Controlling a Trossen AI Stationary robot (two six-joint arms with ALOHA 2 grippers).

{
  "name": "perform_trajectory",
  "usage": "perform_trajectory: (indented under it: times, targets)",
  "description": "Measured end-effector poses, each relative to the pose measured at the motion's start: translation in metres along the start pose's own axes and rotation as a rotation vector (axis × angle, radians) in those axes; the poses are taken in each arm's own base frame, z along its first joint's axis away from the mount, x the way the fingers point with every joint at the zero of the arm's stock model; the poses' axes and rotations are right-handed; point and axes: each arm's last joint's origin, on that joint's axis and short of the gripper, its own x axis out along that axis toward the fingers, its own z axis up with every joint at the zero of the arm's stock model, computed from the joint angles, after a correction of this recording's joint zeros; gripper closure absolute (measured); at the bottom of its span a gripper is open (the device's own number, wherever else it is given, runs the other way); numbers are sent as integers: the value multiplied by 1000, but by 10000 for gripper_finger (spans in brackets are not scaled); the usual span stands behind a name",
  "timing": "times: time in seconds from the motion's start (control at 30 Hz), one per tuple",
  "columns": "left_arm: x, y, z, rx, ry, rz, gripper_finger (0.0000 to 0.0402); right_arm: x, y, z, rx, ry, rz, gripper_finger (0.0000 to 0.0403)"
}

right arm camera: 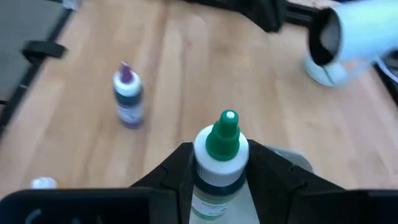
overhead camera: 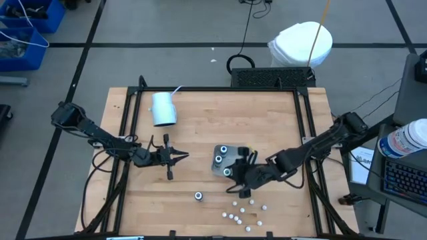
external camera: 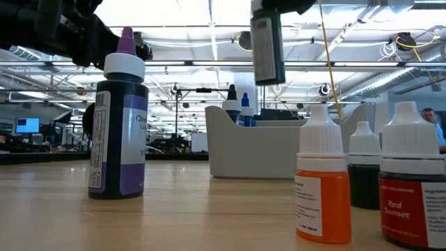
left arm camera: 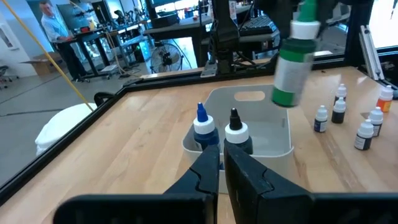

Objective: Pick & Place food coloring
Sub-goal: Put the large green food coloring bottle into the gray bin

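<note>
My right gripper (overhead camera: 235,175) is shut on a green-tipped food coloring bottle (right arm camera: 221,155), which hangs in the air over the grey tray (left arm camera: 261,134). A blue-tipped bottle (left arm camera: 202,127) and a black-tipped bottle (left arm camera: 235,130) stand upright inside the tray. A purple-tipped bottle (overhead camera: 198,195) stands on its base on the table, near the front. Several small white-capped bottles (overhead camera: 243,213) stand to the right of it. My left gripper (overhead camera: 181,157) is shut and holds nothing, a short way left of the tray and pointing at it. My right gripper pinches the green-tipped bottle by its white cap, just above the labelled body, one finger (right arm camera: 177,177) on each side. The fingers come from the table's right side, slanting down. The bottle is lifted clear above the tray, tip up and slightly tilted.
A pale blue cup (overhead camera: 163,109) lies on its side at the far left of the table. A black frame (overhead camera: 303,120) runs around the wooden top. An orange bottle (external camera: 323,181) and a red one (external camera: 411,188) stand close to the near edge.
</note>
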Motion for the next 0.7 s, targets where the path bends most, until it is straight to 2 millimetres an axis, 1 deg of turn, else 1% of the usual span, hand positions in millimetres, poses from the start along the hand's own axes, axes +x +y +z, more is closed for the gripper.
perform_trajectory:
  times: [0.13, 0.2, 0.3, 0.5, 0.53, 0.6, 0.7]
  targets:
    - [0, 0, 0, 3, 0, 0, 369, 3, -7, -4, -4, 29, -83, 294]
    - [0, 0, 0, 4, 0, 0, 369, 8, -10, -8, 14, 18, -101, 294]
    - [0, 0, 0, 2, 0, 0, 369, 19, -12, -26, 20, 23, -106, 289]
    - [0, 0, 0, -15, 2, -1, 369, 30, -19, -62, 93, 17, -121, 293]
    - [0, 0, 0, -15, 2, -1, 369, 30, -20, -66, 102, 11, -126, 293]
    - [0, 0, -1, -12, 7, -1, 369, 33, -23, -67, 132, -27, -131, 291]
    - [0, 0, -1, -7, 11, -1, 369, 33, -31, -74, 138, -16, -151, 288]
